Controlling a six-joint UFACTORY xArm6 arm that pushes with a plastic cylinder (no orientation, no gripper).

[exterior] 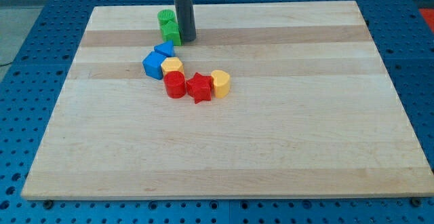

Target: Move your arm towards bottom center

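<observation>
My tip (188,39), a bare rod without fingers, touches the green blocks (168,27) near the table's (305,149) top. If I head to bottom center, I risk scattering the blue, yellow and red cluster (186,78) in my path.

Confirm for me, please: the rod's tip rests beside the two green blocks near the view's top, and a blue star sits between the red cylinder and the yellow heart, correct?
Not quite. In the camera view, my tip is indeed beside the green blocks near the view's top, but the star between the red cylinder and the yellow heart is a red star, not blue.
</observation>
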